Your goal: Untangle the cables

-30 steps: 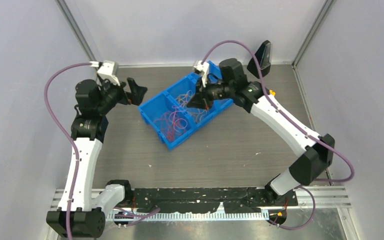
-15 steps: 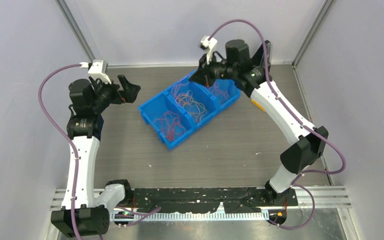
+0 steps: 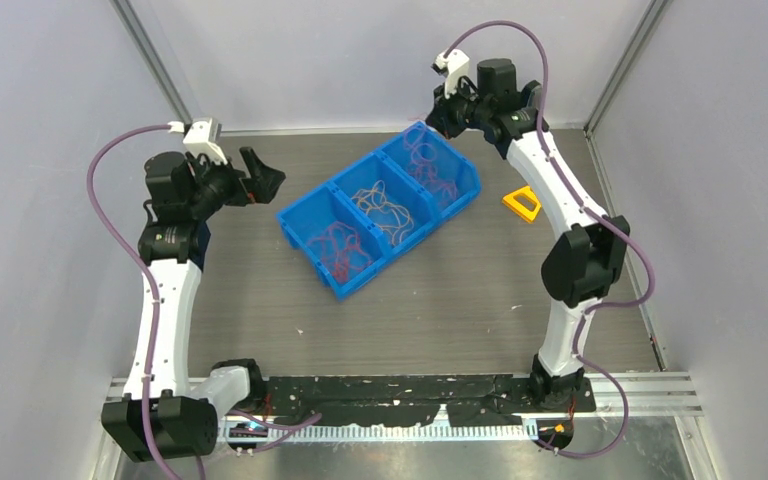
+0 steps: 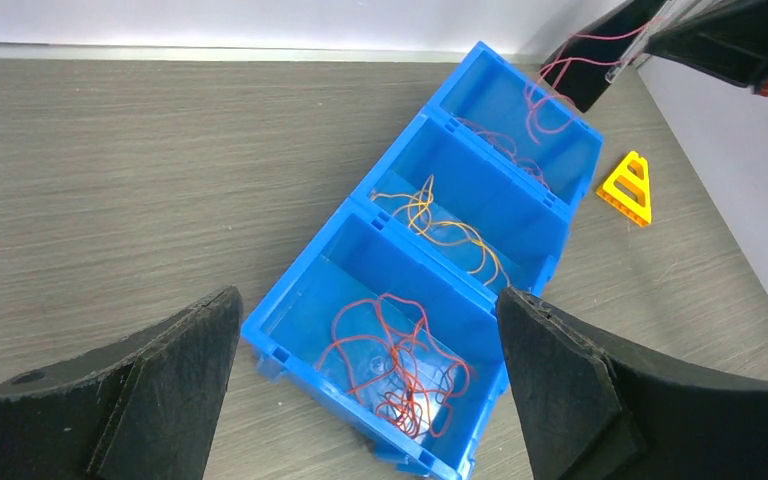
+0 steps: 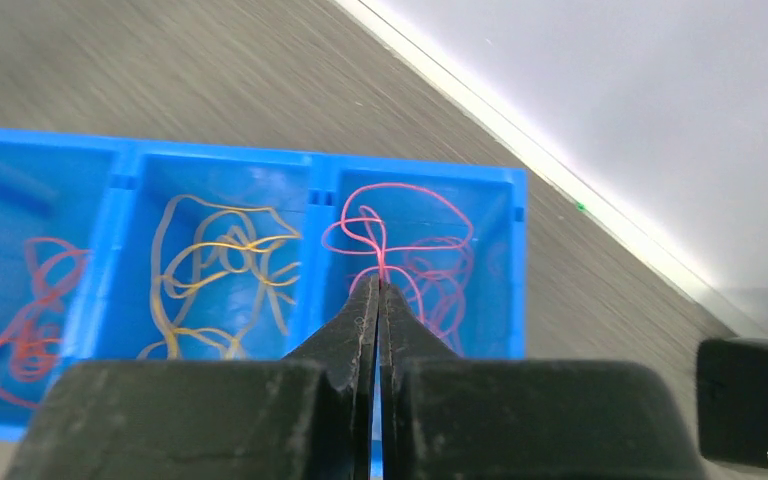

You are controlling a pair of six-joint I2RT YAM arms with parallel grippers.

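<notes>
A blue three-compartment bin [image 3: 290, 222] lies slantwise on the table. Red cables [image 4: 410, 355] fill its near-left compartment, orange-yellow cables [image 4: 440, 225] the middle one, pinkish-purple cables [image 5: 410, 250] the far-right one. My right gripper [image 5: 380, 285] is shut on a pinkish-purple cable and holds it up above the far-right compartment; in the top view it [image 3: 438, 125] is at the bin's far end. My left gripper [image 3: 260, 183] is open and empty, left of the bin, with its fingers [image 4: 175, 370] wide apart.
A yellow triangular piece [image 3: 522, 204] lies on the table right of the bin, also in the left wrist view [image 4: 632, 188]. Walls close the table at the back and both sides.
My right gripper has swung level from above the bin's middle back and right to over the far-right compartment, holding a pinkish-purple cable. My left arm has barely moved.
</notes>
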